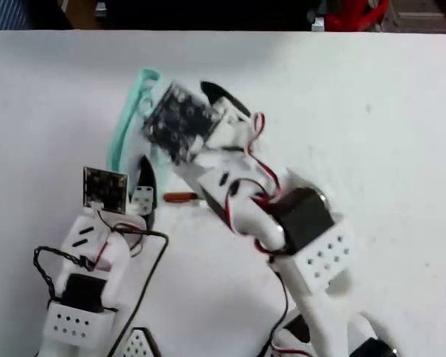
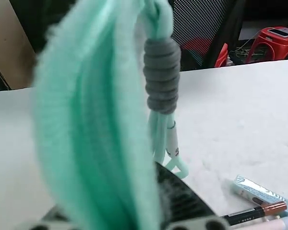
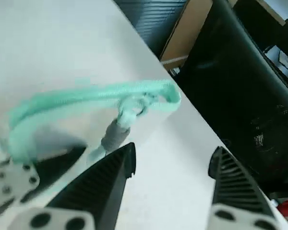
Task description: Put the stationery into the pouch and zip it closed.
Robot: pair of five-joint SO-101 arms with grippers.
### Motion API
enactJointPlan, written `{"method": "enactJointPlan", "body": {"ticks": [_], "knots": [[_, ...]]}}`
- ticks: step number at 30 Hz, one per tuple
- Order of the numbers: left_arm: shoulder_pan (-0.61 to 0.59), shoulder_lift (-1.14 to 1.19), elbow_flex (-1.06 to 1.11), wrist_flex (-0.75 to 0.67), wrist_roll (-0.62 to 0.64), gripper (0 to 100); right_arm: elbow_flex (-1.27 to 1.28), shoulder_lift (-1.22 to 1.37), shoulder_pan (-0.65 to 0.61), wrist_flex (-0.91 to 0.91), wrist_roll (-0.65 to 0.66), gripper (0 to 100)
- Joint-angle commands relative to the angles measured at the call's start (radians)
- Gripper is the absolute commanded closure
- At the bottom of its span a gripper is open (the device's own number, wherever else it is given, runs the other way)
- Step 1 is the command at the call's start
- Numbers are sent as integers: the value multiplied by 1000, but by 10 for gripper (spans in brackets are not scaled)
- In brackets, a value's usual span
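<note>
You are early in the task; the mint-green pouch [image 1: 126,123] stands on edge on the white tabletop [image 1: 357,111], toward eleven o'clock from the middle of the high view, and nothing can be seen inside it. Your left hand [image 1: 143,178], at about eight o'clock, appears clamped on the pouch's near end; your right hand [image 3: 174,152] is spread wide with nothing between its fingers, poised just beside the pouch's far end. One orange pen [image 1: 180,197] lies loose on the tabletop at nine o'clock, close to the left hand; so the loading is left to do, and the zipping after it.

The left wrist view adds what the high view hides; a few pens [image 2: 257,213] and a small mint-green packet [image 2: 259,191] lie together on the tabletop, outside the pouch, and a grey zip pull [image 2: 162,76] hangs at the pouch's end. The right wrist view shows that pull dangling below the pouch's upper edge; you cannot tell from any view whether the zip is open.
</note>
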Motion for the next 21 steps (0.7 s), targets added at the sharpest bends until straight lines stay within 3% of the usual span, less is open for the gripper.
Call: {"method": "enactJointPlan", "body": {"ticks": [1,7,21], "knots": [[13,-12,-31,0,-9,980,-35,15,-12,-96,-104,758],[12,-12,-29,0,-9,980,57,24,-84,-179,-118,759],[12,-12,-28,0,-9,980,233,24,-120,-306,-118,759]]}}
